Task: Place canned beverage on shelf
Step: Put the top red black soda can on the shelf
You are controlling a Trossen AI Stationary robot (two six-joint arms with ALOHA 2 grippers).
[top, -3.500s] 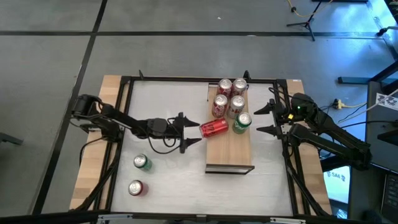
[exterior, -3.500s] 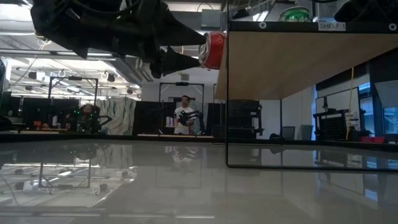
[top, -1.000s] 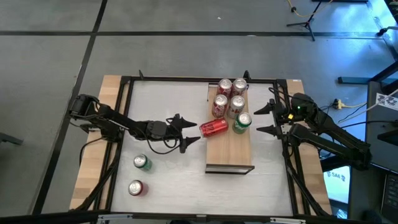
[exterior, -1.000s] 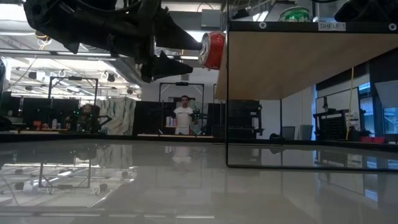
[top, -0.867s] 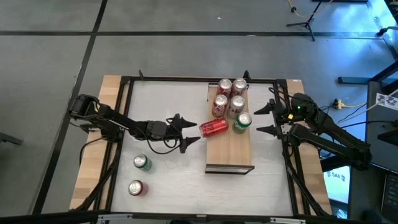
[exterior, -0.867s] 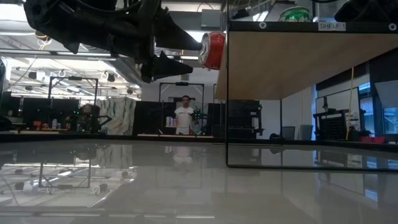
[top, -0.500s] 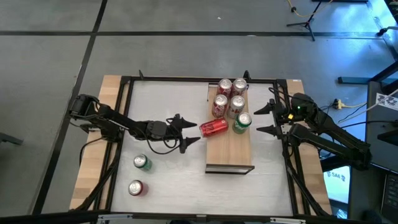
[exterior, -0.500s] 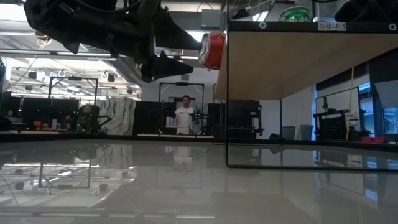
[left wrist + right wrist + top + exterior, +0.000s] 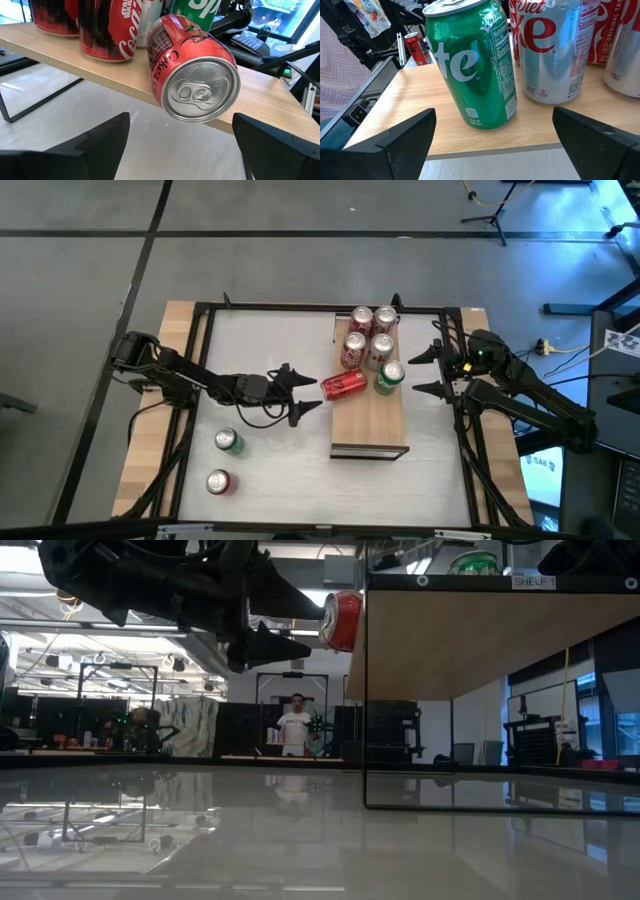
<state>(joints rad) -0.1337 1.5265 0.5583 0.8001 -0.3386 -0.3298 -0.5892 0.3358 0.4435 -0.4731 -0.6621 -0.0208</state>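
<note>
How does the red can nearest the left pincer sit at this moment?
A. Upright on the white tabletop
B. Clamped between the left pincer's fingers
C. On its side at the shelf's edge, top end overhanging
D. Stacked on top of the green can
C: the red can lies on its side on the shelf, its top past the board's edge, facing the open left pincer, which is clear of it.

shelf [image 9: 370, 425] near half free | far half: cans [image 9: 370, 340]
</note>
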